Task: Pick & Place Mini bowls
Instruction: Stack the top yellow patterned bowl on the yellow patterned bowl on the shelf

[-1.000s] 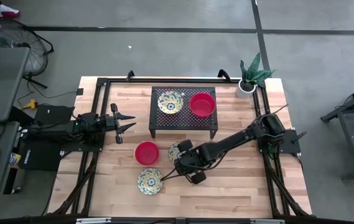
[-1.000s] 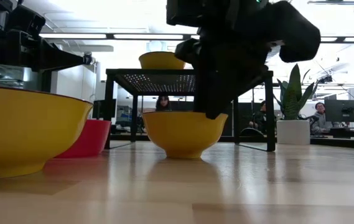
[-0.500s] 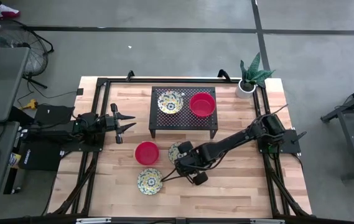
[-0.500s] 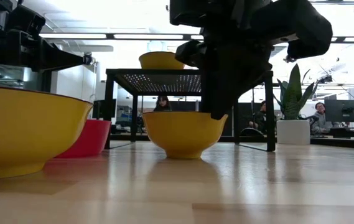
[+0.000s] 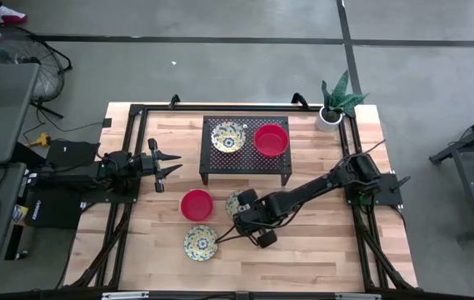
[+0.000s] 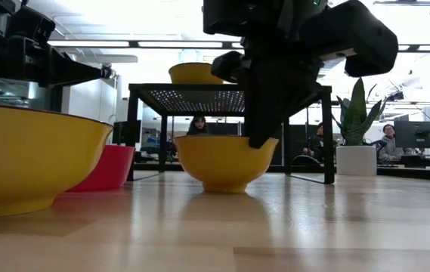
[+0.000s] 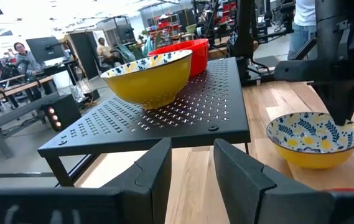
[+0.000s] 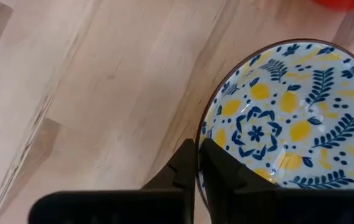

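A black perforated stand [image 5: 245, 158] at the table's middle far side carries a patterned mini bowl [image 5: 227, 137] and a red mini bowl [image 5: 271, 140]. On the table in front of it stand a red bowl [image 5: 196, 204], a patterned bowl [image 5: 233, 200] and, nearer the front edge, another patterned bowl [image 5: 200, 242], each on its foot. My right gripper [image 5: 243, 210] is shut on the middle patterned bowl [image 8: 276, 118]. My left gripper [image 5: 170, 167] waits open at the table's left, level, pointing at the stand. My right gripper pinches the patterned bowl's rim [image 8: 203, 134] on the bowl's right side, one finger [image 8: 220, 171] inside the bowl and one [image 8: 184, 168] outside. The fingers come from above, pointing down [image 6: 264, 136]. The bowl stands upright with its foot [image 6: 222, 185] on the table.
A white plant pot [image 5: 329, 117] stands at the far right corner. The black frame rail [image 5: 128, 158] runs along the table's sides. Bare wood lies to the right of the stand and along the near right.
My right gripper has shut on the patterned bowl's rim, its fingers drawing together from a wider gap. The bowl stays where it stood on the table.
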Robot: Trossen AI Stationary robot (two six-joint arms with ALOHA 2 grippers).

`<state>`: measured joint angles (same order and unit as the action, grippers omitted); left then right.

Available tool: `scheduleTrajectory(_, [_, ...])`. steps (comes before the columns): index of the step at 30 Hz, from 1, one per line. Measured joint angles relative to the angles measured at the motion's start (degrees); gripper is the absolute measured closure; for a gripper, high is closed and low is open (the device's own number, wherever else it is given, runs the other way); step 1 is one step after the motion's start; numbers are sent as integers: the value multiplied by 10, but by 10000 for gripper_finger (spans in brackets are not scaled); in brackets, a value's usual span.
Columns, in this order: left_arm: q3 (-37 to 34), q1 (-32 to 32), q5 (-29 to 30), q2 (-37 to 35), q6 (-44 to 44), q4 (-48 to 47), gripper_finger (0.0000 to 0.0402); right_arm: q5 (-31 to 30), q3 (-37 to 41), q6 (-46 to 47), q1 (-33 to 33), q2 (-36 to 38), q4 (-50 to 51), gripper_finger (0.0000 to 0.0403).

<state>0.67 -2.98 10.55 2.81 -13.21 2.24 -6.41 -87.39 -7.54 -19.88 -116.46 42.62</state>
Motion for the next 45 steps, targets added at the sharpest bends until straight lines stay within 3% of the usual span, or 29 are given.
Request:
scheduleTrajectory(24, [0, 0, 0, 0, 0, 0, 284, -43, -83, 46, -5, -2, 93, 402])
scheduleTrajectory(45, [0, 0, 0, 0, 0, 0, 284, -92, -201, 14, -39, -2, 125, 402])
